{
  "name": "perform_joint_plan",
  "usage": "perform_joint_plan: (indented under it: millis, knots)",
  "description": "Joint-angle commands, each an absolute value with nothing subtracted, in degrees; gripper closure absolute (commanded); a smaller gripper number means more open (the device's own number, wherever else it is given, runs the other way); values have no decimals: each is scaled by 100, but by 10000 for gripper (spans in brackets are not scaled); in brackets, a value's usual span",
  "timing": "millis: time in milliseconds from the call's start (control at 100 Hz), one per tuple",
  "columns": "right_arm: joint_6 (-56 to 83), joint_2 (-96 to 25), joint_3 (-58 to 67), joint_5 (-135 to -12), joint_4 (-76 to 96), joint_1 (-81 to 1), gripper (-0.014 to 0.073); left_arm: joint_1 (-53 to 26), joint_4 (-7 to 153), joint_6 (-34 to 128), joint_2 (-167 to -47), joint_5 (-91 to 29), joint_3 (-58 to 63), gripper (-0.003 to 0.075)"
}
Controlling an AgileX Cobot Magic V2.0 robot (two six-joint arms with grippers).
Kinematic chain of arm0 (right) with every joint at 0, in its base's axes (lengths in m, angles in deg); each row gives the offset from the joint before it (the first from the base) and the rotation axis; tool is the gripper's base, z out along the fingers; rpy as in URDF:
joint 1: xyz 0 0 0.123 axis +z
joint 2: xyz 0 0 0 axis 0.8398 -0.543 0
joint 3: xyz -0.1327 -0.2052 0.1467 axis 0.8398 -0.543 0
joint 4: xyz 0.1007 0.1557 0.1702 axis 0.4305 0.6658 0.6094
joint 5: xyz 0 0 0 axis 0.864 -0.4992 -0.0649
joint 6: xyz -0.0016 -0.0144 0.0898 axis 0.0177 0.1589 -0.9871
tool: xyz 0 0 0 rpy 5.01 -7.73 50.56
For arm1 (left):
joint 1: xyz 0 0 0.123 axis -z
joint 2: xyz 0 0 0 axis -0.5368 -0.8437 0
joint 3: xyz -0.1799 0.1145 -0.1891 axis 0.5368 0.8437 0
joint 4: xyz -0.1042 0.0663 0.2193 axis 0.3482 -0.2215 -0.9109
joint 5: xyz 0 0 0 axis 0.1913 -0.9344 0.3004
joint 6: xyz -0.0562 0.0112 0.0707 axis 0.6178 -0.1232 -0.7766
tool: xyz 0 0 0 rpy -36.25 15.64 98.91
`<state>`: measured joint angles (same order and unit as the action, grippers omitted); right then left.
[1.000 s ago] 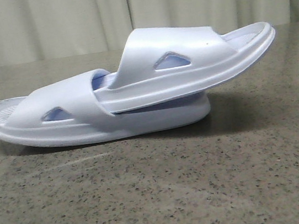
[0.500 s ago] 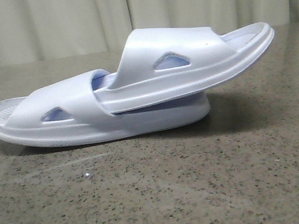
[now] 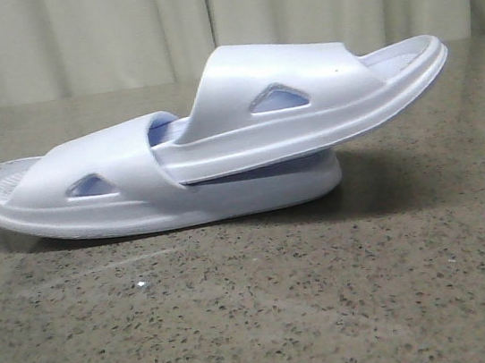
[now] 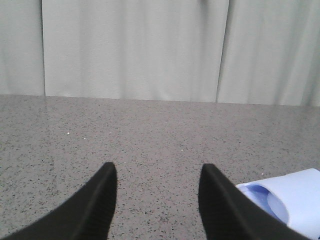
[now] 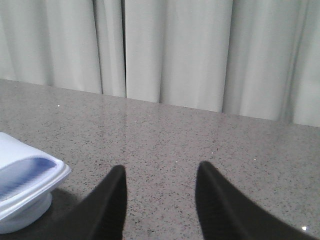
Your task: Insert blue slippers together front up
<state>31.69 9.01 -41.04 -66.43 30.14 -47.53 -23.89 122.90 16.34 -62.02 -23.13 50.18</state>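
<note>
Pale blue slippers point(image 3: 211, 150) sit nested on grey table point(image 3: 333, 313), upper one's toe tucked under lower strap; task looks done. Left gripper point(image 4: 156, 197) & right gripper point(image 5: 160, 197) both apart, holding nothing, beside pair

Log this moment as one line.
slippers: nested, upper one tucked under lower strap | left pincer: open, empty | right pincer: open, empty | table

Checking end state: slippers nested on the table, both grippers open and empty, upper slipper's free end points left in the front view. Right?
Not quite. In the front view the upper slipper has its free end pointing right, raised over the lower slipper. Left gripper and right gripper are open and empty.
</note>
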Motion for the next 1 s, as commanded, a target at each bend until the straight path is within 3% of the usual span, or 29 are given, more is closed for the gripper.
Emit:
perform_joint_plan:
  millis: [0, 180, 990]
  knots:
    - [3266, 870, -3949, -6205, 2998, -4789, 489, -2344, 12316, 1636, -6239, -2234, 4871, 511]
    - [3266, 870, -3949, -6205, 2998, -4789, 697, -2344, 12316, 1636, -6239, -2234, 4871, 706]
    - [3266, 870, -3949, -6332, 3009, -4789, 701, -2344, 12339, 1636, -6239, -2266, 4871, 704]
